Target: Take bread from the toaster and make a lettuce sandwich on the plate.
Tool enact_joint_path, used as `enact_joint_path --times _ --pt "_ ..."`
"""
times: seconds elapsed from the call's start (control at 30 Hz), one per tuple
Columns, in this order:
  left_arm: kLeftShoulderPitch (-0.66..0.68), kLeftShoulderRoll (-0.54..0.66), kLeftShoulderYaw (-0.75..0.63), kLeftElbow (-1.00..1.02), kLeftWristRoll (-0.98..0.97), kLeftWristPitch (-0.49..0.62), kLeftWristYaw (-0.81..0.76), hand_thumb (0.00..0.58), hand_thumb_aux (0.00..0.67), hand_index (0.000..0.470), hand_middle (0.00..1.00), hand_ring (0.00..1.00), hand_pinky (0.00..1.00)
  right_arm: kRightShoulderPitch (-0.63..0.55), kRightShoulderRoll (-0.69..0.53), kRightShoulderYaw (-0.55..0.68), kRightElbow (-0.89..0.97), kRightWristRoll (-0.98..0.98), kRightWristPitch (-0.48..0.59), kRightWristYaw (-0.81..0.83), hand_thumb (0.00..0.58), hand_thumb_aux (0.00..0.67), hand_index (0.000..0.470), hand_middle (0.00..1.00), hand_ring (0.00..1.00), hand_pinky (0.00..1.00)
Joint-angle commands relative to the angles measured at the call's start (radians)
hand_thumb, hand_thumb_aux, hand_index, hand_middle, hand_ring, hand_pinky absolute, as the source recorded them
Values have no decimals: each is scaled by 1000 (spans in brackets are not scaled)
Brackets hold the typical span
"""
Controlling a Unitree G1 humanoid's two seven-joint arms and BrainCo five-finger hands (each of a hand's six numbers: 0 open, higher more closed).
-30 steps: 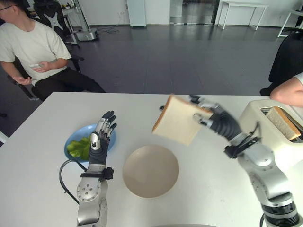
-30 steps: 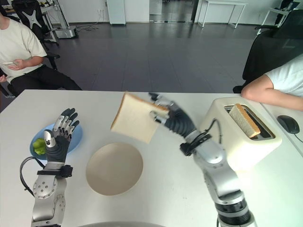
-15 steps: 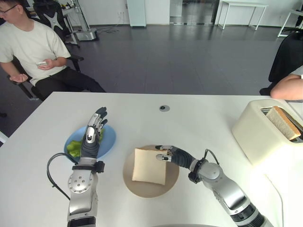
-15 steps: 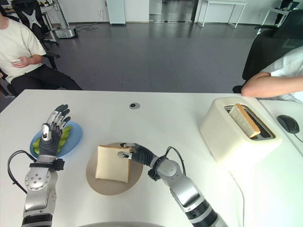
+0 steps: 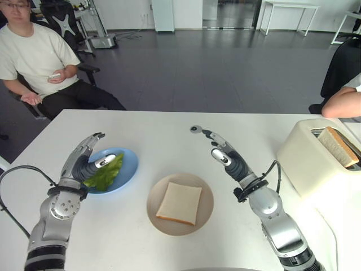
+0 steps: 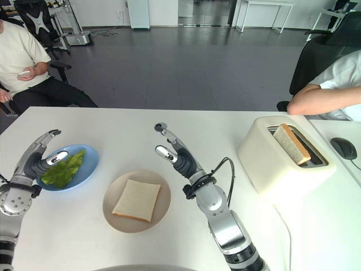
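Note:
A slice of white bread [image 5: 179, 202] lies flat on the beige plate [image 5: 207, 197] in the middle of the table. My right hand [image 5: 225, 155] hangs open above the table, just right of and behind that plate, with nothing in it. The white toaster [image 5: 313, 164] stands at the right, and a second slice [image 5: 335, 145] sticks up from its slot. On the left, a lettuce leaf [image 5: 104, 172] lies on the blue plate [image 5: 125, 165]. My left hand [image 5: 83, 161] is at the leaf's left end, fingers spread above it and thumb close over it.
A small round metal disc [image 6: 159, 126] is set in the table behind my right hand. A dark computer mouse [image 6: 342, 148] lies right of the toaster. A person's bare forearm [image 6: 321, 99] rests beyond the toaster. Cables trail from both forearms.
My right hand laid the bread on the beige plate, let go, then rose and drew back, open. My left hand moved left and down to the lettuce on the blue plate.

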Motion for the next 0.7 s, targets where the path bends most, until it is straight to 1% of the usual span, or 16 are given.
enact_joint_path --times 0.03,0.2,0.23,0.27,0.3,0.33,0.57,0.7 --pt "-18 106 -100 131 138 66 29 0 0 0 0 0 0 88 35 -65 24 63 -36 -13 0 0 0 0 0 0" --pt "-64 135 -207 241 186 84 52 0 0 0 0 0 0 192 132 -190 44 247 -107 -21 0 0 0 0 0 0" --pt "-72 137 -221 260 188 84 60 179 113 79 0 0 0 203 138 -203 42 262 -115 -18 0 0 0 0 0 0" --pt "-80 139 -235 278 190 82 70 472 381 267 0 0 0 213 143 -212 41 274 -120 -14 0 0 0 0 0 0" --pt "-90 141 -249 297 190 80 78 568 575 404 0 0 0 221 146 -218 41 280 -125 -10 0 0 0 0 0 0" --pt "-97 142 -260 311 189 77 85 580 670 470 0 0 0 227 149 -222 42 282 -128 -7 0 0 0 0 0 0" --pt "-149 154 -320 380 178 60 143 580 670 470 0 0 0 232 170 -220 40 281 -136 5 0 0 0 0 0 0" --pt "-142 174 -296 295 146 41 177 580 670 470 0 0 0 228 177 -220 43 276 -138 5 0 0 0 0 0 0"
